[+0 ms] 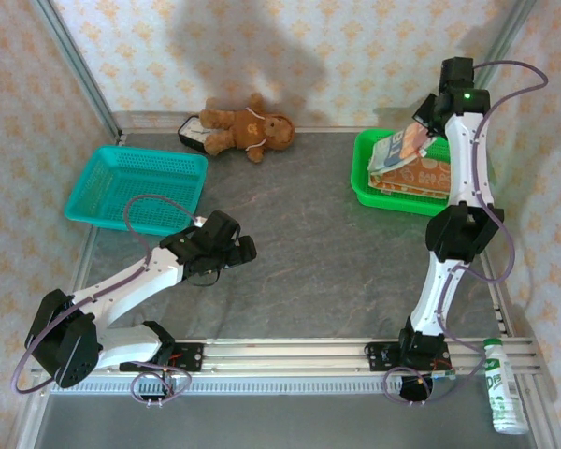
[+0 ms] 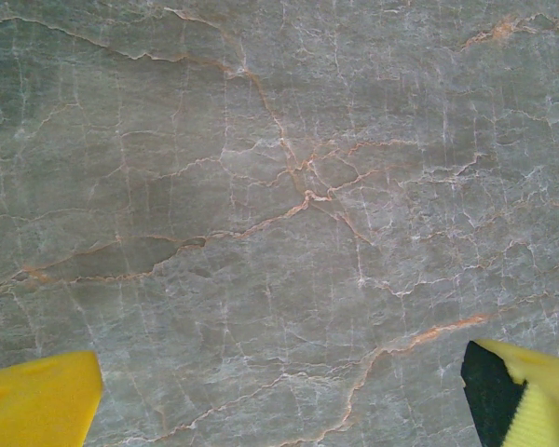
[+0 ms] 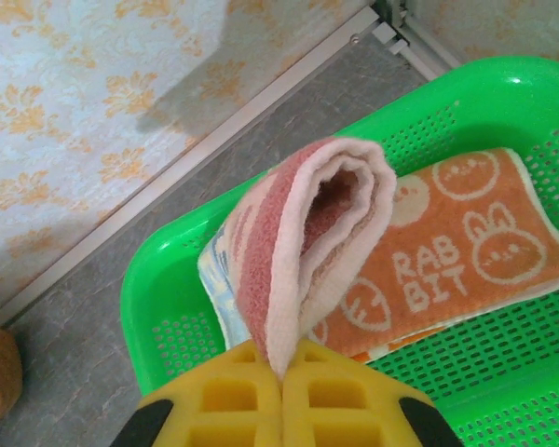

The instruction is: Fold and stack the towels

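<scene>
A: What do we see first?

B: The grey veined bench (image 1: 309, 243). A teal basket (image 1: 136, 192) sits at its rear left and a green basket (image 3: 168, 270) at its rear right. A teddy bear (image 1: 243, 126) lies by the back wall between them.

A: And where are the towels?

B: All at the green basket. We see an orange-and-cream rabbit towel (image 3: 447, 251) lying folded flat inside it. The paler part (image 3: 216, 284) with blue marks at its left is the hanging end of another towel.

A: That other one?

B: We find it in the right gripper (image 3: 281, 372). The yellow fingers (image 3: 345, 400) are pressed together on the edges of the looped towel (image 3: 298, 233). This reddish-and-cream cloth bulges into an open fold over the basket's back left part.

A: And the left gripper (image 2: 279, 410)?

B: We see it spread wide over bare bench near the middle. One yellow finger sits in each lower corner of its wrist view, with nothing between them. We cannot tell whether it touches the surface.
</scene>
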Motion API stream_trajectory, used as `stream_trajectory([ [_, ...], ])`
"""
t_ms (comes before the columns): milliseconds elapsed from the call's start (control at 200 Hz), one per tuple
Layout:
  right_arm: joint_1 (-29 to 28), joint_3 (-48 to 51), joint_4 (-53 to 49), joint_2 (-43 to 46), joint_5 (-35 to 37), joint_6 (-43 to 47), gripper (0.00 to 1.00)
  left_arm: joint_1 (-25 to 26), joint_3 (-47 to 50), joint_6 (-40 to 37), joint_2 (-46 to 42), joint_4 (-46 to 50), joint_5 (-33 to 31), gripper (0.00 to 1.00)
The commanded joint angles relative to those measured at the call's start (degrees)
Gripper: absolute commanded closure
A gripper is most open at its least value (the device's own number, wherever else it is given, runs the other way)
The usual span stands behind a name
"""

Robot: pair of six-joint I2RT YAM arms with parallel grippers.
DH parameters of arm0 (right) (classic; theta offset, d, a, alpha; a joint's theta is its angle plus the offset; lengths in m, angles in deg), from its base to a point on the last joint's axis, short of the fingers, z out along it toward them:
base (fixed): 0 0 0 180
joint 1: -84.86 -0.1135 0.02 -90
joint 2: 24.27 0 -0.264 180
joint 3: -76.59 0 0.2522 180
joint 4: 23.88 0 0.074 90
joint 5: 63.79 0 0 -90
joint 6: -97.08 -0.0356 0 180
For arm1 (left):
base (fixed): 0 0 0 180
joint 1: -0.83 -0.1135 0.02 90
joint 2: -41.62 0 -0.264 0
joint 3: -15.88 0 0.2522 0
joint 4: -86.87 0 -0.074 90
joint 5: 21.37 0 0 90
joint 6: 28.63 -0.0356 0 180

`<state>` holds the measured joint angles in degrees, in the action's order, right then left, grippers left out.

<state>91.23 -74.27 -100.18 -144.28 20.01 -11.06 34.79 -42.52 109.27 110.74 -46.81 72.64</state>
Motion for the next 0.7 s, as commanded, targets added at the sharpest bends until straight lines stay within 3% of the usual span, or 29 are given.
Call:
stream_trajectory([
  [0,0.5,-0.1,1.0,-2.6,2.1,1.3,1.0,-0.6,-1.1,-0.4,-0.7,-0.1,-0.8,0.0],
  [696,3.0,-1.6,0.1,-13.0,10.0,2.7,0.99,-0.6,-1.0,0.4,-1.6,1.3,-1.5,0.0],
])
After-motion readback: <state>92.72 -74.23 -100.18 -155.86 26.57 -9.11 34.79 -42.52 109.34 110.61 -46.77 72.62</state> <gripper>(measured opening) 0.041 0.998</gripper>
